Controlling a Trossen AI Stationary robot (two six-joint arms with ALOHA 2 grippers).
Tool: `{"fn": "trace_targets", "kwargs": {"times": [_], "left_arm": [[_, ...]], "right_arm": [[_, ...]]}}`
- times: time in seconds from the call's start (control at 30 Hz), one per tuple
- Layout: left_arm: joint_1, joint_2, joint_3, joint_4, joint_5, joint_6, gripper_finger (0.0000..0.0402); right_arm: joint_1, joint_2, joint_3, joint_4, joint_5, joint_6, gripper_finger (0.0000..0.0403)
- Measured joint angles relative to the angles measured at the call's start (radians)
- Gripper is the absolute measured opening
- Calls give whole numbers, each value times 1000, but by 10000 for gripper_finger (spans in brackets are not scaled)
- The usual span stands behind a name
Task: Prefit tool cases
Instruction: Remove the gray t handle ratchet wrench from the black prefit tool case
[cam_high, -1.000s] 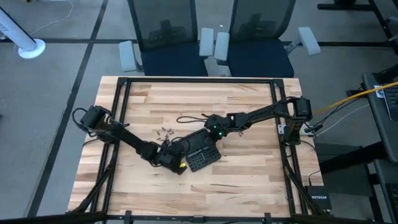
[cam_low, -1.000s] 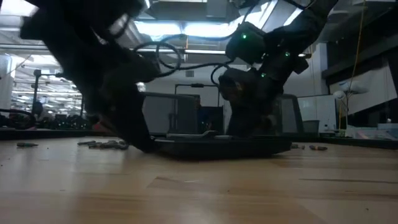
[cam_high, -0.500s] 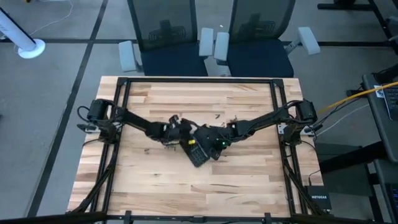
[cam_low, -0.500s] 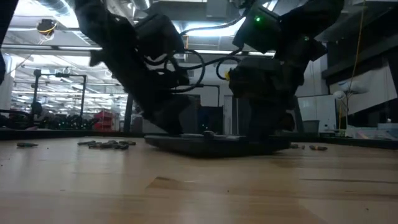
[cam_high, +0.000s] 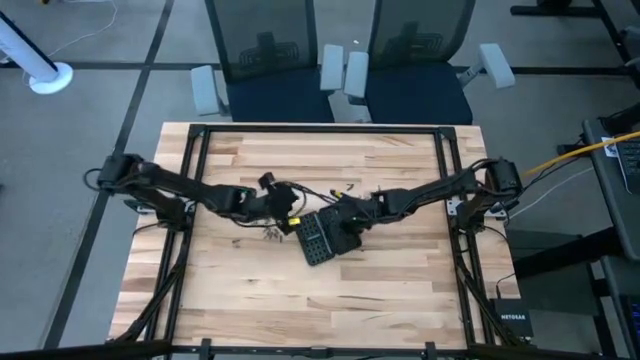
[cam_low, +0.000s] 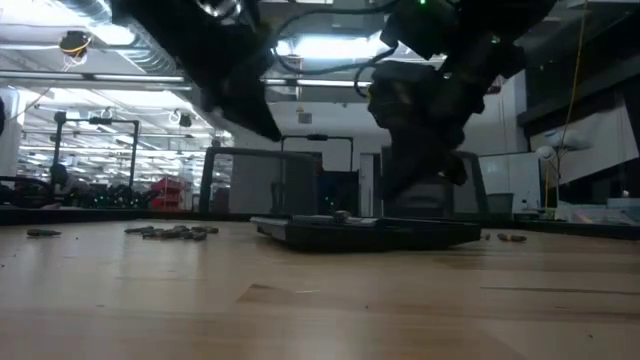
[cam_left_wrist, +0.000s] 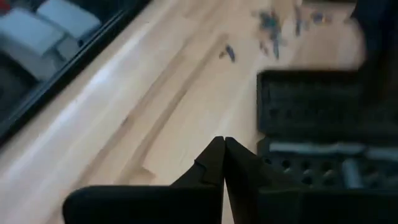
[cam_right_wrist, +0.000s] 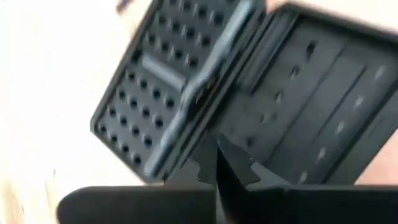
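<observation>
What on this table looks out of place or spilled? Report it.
Loose bits lie scattered on the table beside the tool case, which lies open and askew to the table's edges. More bits lie farther back. No damage is visible.

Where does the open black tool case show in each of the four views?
High view: tool case at table centre, below the two arm tips.
Low view: flat dark slab on the table, mid-picture.
Left wrist view: right half of picture.
Right wrist view: fills most of the picture.
Shared landmark: loose bits beside the case, also low view.
</observation>
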Motion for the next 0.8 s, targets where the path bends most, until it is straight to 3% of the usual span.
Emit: {"fn": "trace_targets", "kwargs": {"times": [0.3,0.4,0.53,0.8], "left_arm": [[-190,73,-136,-5,10,-582,0],[-218,98,-136,5,61,-704,0],[-215,178,-136,40,136,-763,0],[-140,307,-134,333,184,-751,0]], "right_arm": [[-68,15,3,175,46,167,0],[-66,26,2,116,68,180,0],[-65,39,2,53,108,201,0],[-61,41,2,39,72,196,0]]}}
